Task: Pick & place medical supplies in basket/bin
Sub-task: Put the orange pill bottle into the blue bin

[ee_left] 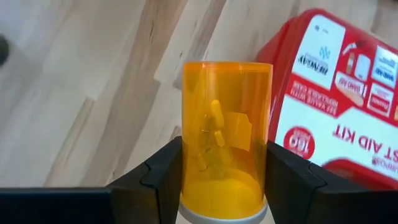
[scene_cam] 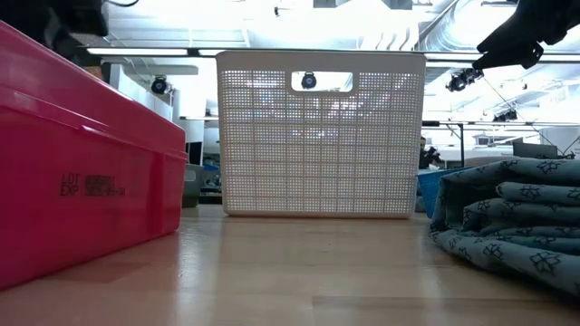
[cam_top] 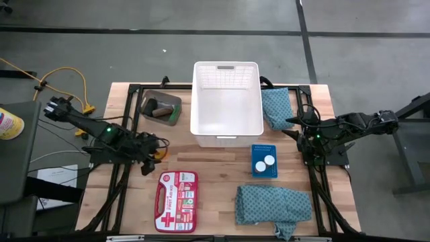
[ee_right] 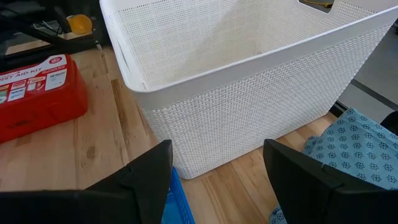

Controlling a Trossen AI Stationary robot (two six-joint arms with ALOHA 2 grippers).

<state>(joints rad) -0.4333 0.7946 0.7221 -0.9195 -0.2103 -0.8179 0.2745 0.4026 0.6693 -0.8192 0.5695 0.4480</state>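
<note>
An orange bottle (ee_left: 225, 134) with a white cap sits between the fingers of my left gripper (ee_left: 224, 168). That gripper (cam_top: 156, 152) is over the table's left half, just above the red first aid kit (cam_top: 176, 202). The white basket (cam_top: 226, 128) stands at the far middle. The small grey bin (cam_top: 161, 107), to its left, holds dark rolls. One teal cloth (cam_top: 275, 107) lies right of the basket and another (cam_top: 272, 205) lies near the front edge. My right gripper (ee_right: 217, 180) is open with nothing in it, facing the basket's right side. My left gripper pinches the orange bottle's round wall (ee_left: 186, 180) between its two fingers, close to the white-capped end (ee_left: 224, 214). The capped end points back toward the wrist and the bottle runs along the fingers. The fingers slant down from the table's left. The bottle is held above the table.
A flat blue tray (cam_top: 264, 161) with two white round caps lies between the basket and the front cloth. The red first aid kit (ee_left: 348, 93) lies close under my left gripper. Bare wood shows between the kit and the basket.
</note>
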